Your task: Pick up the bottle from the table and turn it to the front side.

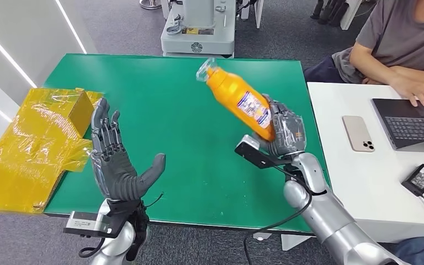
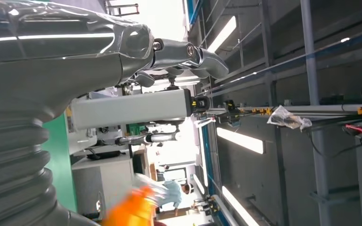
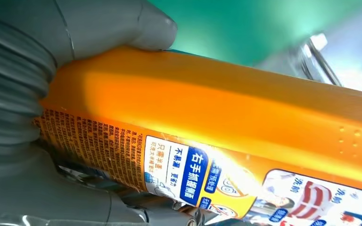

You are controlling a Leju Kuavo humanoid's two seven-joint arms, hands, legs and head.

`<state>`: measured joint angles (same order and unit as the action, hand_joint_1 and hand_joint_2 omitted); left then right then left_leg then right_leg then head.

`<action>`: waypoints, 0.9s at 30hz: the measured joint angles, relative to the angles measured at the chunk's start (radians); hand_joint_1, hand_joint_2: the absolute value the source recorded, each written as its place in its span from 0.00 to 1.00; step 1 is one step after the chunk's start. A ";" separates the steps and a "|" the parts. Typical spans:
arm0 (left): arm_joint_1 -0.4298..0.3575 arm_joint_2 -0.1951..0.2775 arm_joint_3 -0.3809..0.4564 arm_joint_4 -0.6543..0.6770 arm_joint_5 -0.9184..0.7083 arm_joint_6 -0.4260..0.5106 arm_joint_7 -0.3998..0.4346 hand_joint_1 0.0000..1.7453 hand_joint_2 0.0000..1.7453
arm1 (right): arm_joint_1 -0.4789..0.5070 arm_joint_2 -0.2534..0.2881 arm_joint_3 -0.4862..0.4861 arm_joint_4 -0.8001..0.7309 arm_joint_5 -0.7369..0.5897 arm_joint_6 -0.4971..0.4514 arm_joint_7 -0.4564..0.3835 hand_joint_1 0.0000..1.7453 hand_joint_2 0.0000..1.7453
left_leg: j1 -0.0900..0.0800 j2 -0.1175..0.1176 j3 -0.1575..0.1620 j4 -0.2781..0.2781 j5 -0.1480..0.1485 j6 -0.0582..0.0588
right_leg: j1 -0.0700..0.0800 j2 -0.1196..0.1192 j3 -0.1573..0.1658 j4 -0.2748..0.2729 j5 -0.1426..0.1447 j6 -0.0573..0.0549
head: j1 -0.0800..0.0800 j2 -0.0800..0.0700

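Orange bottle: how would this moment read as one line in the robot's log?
right hand: holds orange bottle, tilted, off green table | left hand: open, empty

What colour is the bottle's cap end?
Clear, see-through, on the orange bottle that the right hand holds; the head view shows it best.

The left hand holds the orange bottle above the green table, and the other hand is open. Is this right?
Not quite: the head view shows the right hand holding the orange bottle above the green table, and the left hand is open.
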<state>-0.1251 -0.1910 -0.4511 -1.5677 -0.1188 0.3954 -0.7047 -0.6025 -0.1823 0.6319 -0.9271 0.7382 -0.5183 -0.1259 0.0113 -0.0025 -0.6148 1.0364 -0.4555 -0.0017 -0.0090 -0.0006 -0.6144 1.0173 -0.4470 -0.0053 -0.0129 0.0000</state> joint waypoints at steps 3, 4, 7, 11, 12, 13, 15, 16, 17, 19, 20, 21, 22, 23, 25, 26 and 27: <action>0.000 0.001 -0.001 0.000 0.005 0.005 0.000 0.00 1.00 | 0.035 0.025 -0.056 -0.055 0.005 -0.088 -0.058 1.00 1.00 | 0.000 0.000 0.000 0.000 0.000 0.000 | 0.000 0.000 0.000 0.000 0.000 0.000 | 0.000 0.000; 0.000 0.001 -0.002 0.000 0.006 0.005 0.000 0.00 1.00 | 0.048 0.036 -0.071 -0.073 0.009 -0.117 -0.081 1.00 1.00 | 0.000 0.000 0.000 0.000 0.000 0.000 | 0.000 0.001 0.000 0.000 0.000 0.000 | 0.000 0.000; 0.000 0.000 -0.002 0.000 0.007 0.003 0.000 0.00 1.00 | 0.083 0.065 -0.104 -0.124 0.034 -0.157 -0.151 1.00 1.00 | 0.000 0.001 0.000 0.000 -0.001 0.000 | 0.000 0.001 0.000 0.000 0.000 0.000 | 0.000 0.000; 0.000 0.000 -0.003 0.000 0.037 -0.036 0.000 0.00 1.00 | 0.111 0.083 -0.113 -0.159 0.084 -0.155 -0.190 1.00 1.00 | 0.000 0.001 0.000 0.000 -0.001 0.000 | 0.000 0.001 -0.001 0.000 -0.001 0.000 | 0.000 0.000; 0.000 0.000 -0.003 0.000 0.046 -0.048 0.000 0.00 1.00 | 0.115 0.084 -0.113 -0.162 0.092 -0.153 -0.193 1.00 1.00 | 0.000 0.001 0.000 0.000 -0.001 0.000 | 0.000 0.001 -0.001 0.000 -0.001 0.000 | 0.000 0.000; 0.000 0.000 -0.003 0.000 0.050 -0.054 0.000 0.00 1.00 | 0.116 0.084 -0.113 -0.163 0.096 -0.153 -0.194 1.00 1.00 | 0.000 0.001 0.000 0.000 -0.001 0.000 | 0.000 0.001 -0.001 0.000 -0.001 0.000 | 0.000 0.000; 0.000 0.000 -0.003 0.000 0.050 -0.055 0.000 0.00 1.00 | 0.117 0.084 -0.113 -0.164 0.096 -0.153 -0.194 1.00 1.00 | 0.000 0.001 0.000 0.000 -0.001 0.000 | 0.000 0.001 0.000 0.000 -0.001 0.000 | 0.000 0.000; 0.000 0.000 -0.003 0.000 0.051 -0.056 0.000 0.00 1.00 | 0.117 0.084 -0.113 -0.164 0.097 -0.152 -0.195 1.00 1.00 | 0.000 0.001 0.000 0.000 -0.001 0.000 | 0.000 0.001 0.000 0.000 -0.001 0.000 | 0.000 0.000; 0.000 -0.001 -0.003 0.004 0.057 -0.079 0.001 0.00 1.00 | 0.123 0.085 -0.111 -0.166 0.100 -0.149 -0.200 1.00 1.00 | 0.000 0.001 0.000 0.000 -0.001 0.000 | 0.000 0.001 0.000 0.000 -0.001 0.000 | 0.000 0.000; -0.002 -0.002 -0.003 0.024 0.079 -0.170 0.015 0.00 1.00 | 0.141 0.086 -0.105 -0.171 0.109 -0.125 -0.222 1.00 1.00 | 0.000 0.001 0.000 0.000 -0.001 0.000 | 0.000 0.001 0.000 0.000 -0.001 0.000 | 0.000 0.000; -0.006 -0.003 -0.002 0.038 0.092 -0.227 0.027 0.00 1.00 | 0.151 0.086 -0.100 -0.173 0.117 -0.108 -0.236 1.00 1.00 | 0.000 0.001 0.000 0.000 -0.001 0.000 | 0.000 0.001 -0.001 0.000 -0.001 0.000 | 0.000 0.000; -0.011 -0.003 -0.002 0.052 0.104 -0.272 0.043 0.00 1.00 | 0.157 0.086 -0.095 -0.173 0.127 -0.092 -0.247 1.00 1.00 | 0.000 0.001 0.000 0.000 -0.001 0.000 | 0.000 0.001 -0.001 0.000 -0.001 0.000 | 0.000 0.000; -0.017 -0.003 -0.002 0.065 0.116 -0.311 0.058 0.00 1.00 | 0.161 0.086 -0.089 -0.172 0.143 -0.080 -0.254 1.00 1.00 | 0.000 0.001 0.000 0.000 -0.001 0.000 | 0.000 0.001 -0.001 0.000 -0.001 0.000 | 0.000 0.000; -0.024 -0.004 -0.002 0.078 0.129 -0.351 0.072 0.00 1.00 | 0.164 0.086 -0.082 -0.172 0.159 -0.070 -0.259 1.00 1.00 | 0.000 0.001 0.000 0.000 -0.001 0.000 | 0.000 0.001 -0.001 0.000 -0.001 0.000 | 0.000 0.000; -0.036 -0.004 -0.001 0.103 0.158 -0.421 0.095 0.00 1.00 | 0.171 0.086 -0.072 -0.170 0.183 -0.055 -0.265 1.00 1.00 | 0.000 0.001 0.000 0.000 -0.001 0.000 | 0.000 0.001 -0.001 0.000 -0.001 0.000 | 0.000 0.000; -0.041 -0.004 0.001 0.114 0.169 -0.445 0.101 0.00 1.00 | 0.173 0.086 -0.070 -0.169 0.188 -0.052 -0.266 1.00 1.00 | 0.000 0.001 0.000 0.000 -0.001 0.000 | 0.000 0.001 -0.001 0.000 -0.001 0.000 | 0.000 0.000; -0.047 -0.004 0.004 0.125 0.180 -0.466 0.107 0.00 1.00 | 0.175 0.086 -0.069 -0.167 0.192 -0.049 -0.267 1.00 1.00 | 0.000 0.001 0.000 0.000 -0.001 0.000 | 0.000 0.001 -0.001 0.000 -0.001 0.000 | 0.000 0.000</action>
<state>-0.1716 -0.1946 -0.4474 -1.4430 0.0607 -0.0707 -0.5975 -0.4279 -0.0968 0.5633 -1.0937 0.9304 -0.5676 -0.3928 0.0111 -0.0019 -0.6151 1.0365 -0.4562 -0.0015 -0.0092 0.0000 -0.6151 1.0171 -0.4477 -0.0050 -0.0128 0.0000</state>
